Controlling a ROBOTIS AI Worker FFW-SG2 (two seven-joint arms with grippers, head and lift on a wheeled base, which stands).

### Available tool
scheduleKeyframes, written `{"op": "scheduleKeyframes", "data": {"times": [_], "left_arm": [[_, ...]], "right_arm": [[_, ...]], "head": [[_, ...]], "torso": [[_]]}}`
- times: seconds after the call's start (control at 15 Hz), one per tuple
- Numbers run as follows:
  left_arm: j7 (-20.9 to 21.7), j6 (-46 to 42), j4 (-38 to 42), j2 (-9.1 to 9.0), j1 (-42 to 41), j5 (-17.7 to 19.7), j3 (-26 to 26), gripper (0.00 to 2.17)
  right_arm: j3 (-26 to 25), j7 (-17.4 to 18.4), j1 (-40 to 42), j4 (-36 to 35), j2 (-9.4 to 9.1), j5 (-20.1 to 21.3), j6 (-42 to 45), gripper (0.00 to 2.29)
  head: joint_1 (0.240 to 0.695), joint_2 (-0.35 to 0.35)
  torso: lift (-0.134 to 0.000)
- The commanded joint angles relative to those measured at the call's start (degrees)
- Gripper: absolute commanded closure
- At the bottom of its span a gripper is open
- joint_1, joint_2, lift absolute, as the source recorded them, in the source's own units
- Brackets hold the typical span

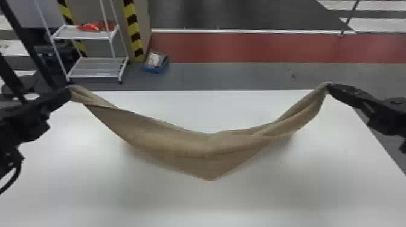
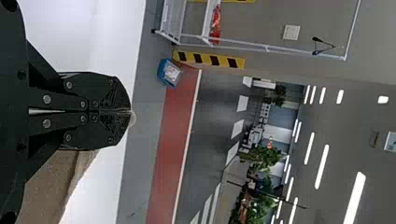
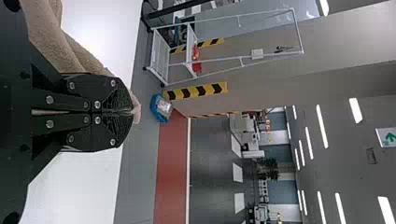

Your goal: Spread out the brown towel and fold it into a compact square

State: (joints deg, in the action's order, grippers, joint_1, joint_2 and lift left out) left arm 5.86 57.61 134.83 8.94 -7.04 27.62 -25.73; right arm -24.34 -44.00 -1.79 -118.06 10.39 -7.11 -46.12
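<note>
One brown towel (image 1: 208, 148) spans two clenched pincers, the left pincer (image 1: 69, 93) and right pincer (image 1: 330, 87) each gripping an end, over one smooth white worktop (image 1: 75, 181). Its long axis runs left to right, the soft, fuzzy, creased cloth sagging into a V pointing towards the robot.

brown towel (image 1: 181, 148) 1 | hands 2: left hand (image 1: 70, 93), right hand (image 1: 329, 88) | table (image 1: 211, 105) 1 | rack (image 1: 82, 36) 1 | blue bin (image 1: 154, 69) 1
</note>
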Motion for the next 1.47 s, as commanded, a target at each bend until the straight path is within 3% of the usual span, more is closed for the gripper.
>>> {"op": "scheduleKeyframes", "data": {"times": [0.0,0.2,0.33,0.47,0.6,0.67,0.8,0.87,0.93,1.0,1.2,1.4], "left_arm": [[-1.37,-0.52,-7.04,1.61,6.6,0.42,0.33,1.89],[-1.46,-9.83,-20.75,3.1,17.15,0.42,2.35,1.89],[-1.2,-10.36,-23.48,3.19,20.84,1.65,2.09,1.89],[-0.58,-12.65,-22.95,3.19,19.61,4.64,0.07,1.89],[0.65,-12.47,-17.94,3.54,11.88,8.07,-2.22,1.89],[0.65,-12.47,-15.3,3.54,7.66,7.36,-2.83,1.89],[3.64,-12.47,-12.84,1.78,0.27,4.55,-4.41,1.89],[6.01,-12.47,-12.14,0.55,-2.27,1.74,-4.59,1.89],[7.06,-12.47,-11.0,-0.76,-5.26,-1.87,-4.59,1.89],[7.68,-11.94,-9.5,-1.73,-7.81,-3.01,-4.77,1.89],[10.23,-0.34,-2.56,-4.1,-12.03,-3.01,-7.75,1.89],[12.95,12.31,3.86,-4.9,-12.82,-3.45,-9.86,1.89]], "right_arm": [[3.77,0.41,-6.21,5.47,0.42,2.45,-0.07,1.4],[7.55,2.17,-13.95,13.47,0.51,4.04,0.8,1.4],[6.58,2.08,-16.58,15.93,0.6,3.69,2.56,1.4],[5.53,0.85,-15.53,16.19,2.27,3.07,3.79,1.4],[3.24,-3.02,-9.9,16.01,4.9,-0.01,5.37,1.4],[1.75,-5.3,-6.39,15.93,5.96,-0.45,7.66,1.4],[0.61,-8.29,-1.2,16.63,6.75,0.52,10.82,1.4],[-0.18,-9.61,0.82,16.72,6.84,0.43,11.53,1.4],[-1.41,-11.01,3.28,16.72,6.75,0.35,13.81,1.4],[-3.0,-11.98,5.3,16.63,6.75,-0.27,15.57,1.4],[-8.18,-16.29,9.52,15.84,6.75,-3.26,15.57,1.4],[-10.99,-18.05,13.83,12.85,6.49,-6.25,15.22,1.4]], "head": [[0.639,0.021],[0.578,0.068],[0.534,0.084],[0.492,0.083],[0.476,0.077],[0.488,0.074],[0.54,0.069],[0.575,0.064],[0.643,0.053],[0.681,0.051],[0.695,0.029],[0.695,-0.004]], "torso": [[-0.12],[-0.12],[-0.12],[-0.12],[-0.12],[-0.12],[-0.12],[-0.12],[-0.12],[-0.12],[-0.12],[-0.12]]}}
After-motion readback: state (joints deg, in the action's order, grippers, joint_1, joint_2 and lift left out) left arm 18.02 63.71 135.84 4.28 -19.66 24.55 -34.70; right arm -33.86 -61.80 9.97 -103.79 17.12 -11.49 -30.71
